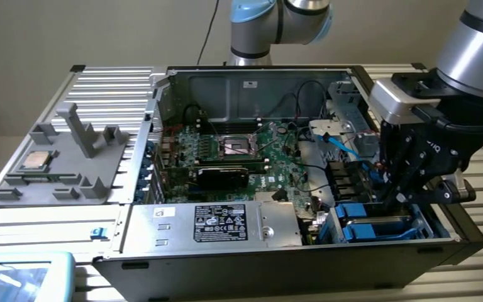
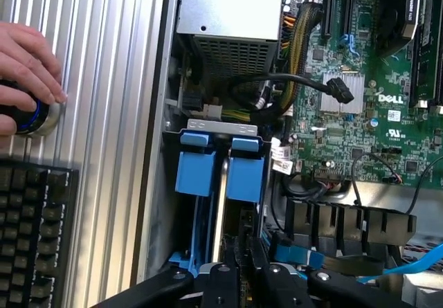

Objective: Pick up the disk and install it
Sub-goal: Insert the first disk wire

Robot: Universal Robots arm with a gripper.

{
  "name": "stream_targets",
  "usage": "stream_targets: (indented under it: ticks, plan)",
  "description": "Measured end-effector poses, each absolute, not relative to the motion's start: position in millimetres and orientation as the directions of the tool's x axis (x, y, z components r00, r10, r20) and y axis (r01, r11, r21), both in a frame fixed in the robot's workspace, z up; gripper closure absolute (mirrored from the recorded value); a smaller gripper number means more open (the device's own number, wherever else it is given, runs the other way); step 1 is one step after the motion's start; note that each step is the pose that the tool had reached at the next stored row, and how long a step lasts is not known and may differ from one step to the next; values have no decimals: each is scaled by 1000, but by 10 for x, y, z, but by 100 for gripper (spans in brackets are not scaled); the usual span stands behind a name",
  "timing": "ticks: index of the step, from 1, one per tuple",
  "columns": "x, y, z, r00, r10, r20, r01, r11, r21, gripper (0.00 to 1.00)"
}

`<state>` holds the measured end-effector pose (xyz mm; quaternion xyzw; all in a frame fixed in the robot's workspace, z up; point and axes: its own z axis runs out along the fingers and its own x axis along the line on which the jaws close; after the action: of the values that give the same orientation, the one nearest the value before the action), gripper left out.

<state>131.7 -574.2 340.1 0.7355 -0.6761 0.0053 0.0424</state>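
Your claw [image 1: 402,200] pinches the disk [image 2: 221,211], standing on edge in the bay at the computer case's [image 1: 292,267] right front corner; judge it dense, rigid and shock-sensitive, best gripped by its blue carrier rails [image 2: 194,173].

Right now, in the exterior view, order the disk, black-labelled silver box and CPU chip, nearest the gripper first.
1. disk, right at the gripper, exterior view's right.
2. silver box, toward the exterior view's left.
3. CPU chip, on the grey tray, farthest left.
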Motion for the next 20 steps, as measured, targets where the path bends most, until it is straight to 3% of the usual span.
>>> stream_targets:
  ticks: [12, 20]
  plan:
    - [1309, -5729, 3394, 55, -996, 68, -997, -51, 52, 83]
    - [1305, -5685, 3389, 55, -994, 97, -997, -50, 50, 83]
